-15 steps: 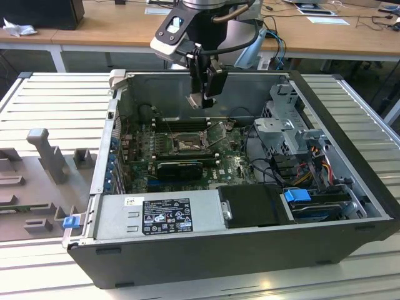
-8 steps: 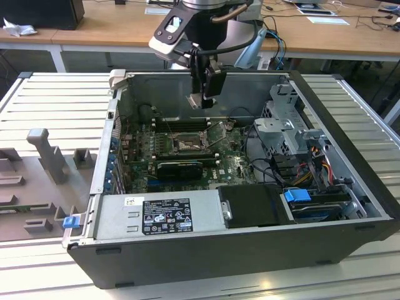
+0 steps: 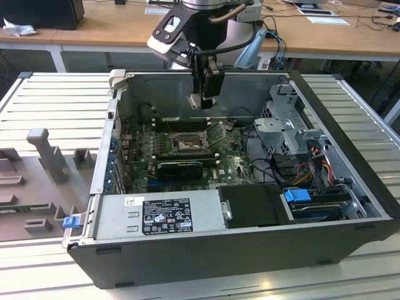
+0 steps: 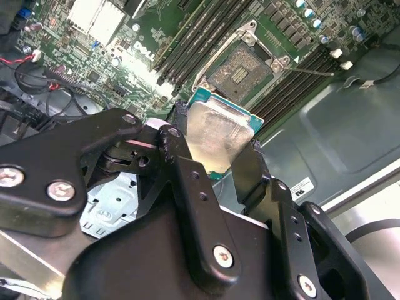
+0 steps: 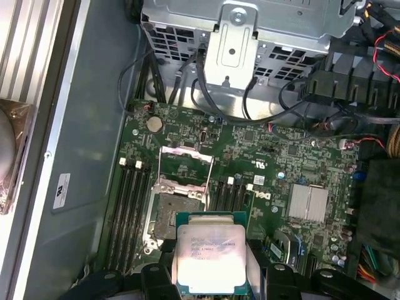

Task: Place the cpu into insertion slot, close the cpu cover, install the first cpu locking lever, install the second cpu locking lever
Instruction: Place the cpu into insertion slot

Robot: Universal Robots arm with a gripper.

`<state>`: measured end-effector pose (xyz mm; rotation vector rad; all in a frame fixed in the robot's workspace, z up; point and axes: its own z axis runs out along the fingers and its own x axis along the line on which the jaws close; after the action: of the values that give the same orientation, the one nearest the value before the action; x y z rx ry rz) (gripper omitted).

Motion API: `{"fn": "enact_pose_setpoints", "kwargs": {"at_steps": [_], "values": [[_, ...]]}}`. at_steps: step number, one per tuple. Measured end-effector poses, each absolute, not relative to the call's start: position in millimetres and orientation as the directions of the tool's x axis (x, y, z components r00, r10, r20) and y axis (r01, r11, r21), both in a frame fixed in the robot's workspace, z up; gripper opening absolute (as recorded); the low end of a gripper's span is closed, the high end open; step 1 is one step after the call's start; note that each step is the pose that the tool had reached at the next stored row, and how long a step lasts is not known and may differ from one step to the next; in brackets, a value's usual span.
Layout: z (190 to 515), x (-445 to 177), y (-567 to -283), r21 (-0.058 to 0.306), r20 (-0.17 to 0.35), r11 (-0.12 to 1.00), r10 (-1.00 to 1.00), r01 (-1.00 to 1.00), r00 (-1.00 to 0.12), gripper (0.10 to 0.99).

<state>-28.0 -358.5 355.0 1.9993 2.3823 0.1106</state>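
arm: pointing down | end effector: clamped on cpu

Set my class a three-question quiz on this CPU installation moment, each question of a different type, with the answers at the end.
1. True or false: the cpu already sits in the insertion slot.
2. Multiple choice: the gripper is A) open, B) shut on the cpu, C) shut on a black cable.
3. Fill in the blank: the cpu cover stands ____ (open or closed).

Key
1. False. The cpu is in the gripper and the insertion slot is bare.
2. B.
3. Open.
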Motion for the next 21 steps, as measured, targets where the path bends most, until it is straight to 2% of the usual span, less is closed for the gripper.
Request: {"fn": "enact_pose_setpoints", "kwargs": {"at_steps": [21], "values": [[354.0,-28.0,-358.6,0.073,0.023,0.050,0.998,0.996,-0.051,0.525]]}}
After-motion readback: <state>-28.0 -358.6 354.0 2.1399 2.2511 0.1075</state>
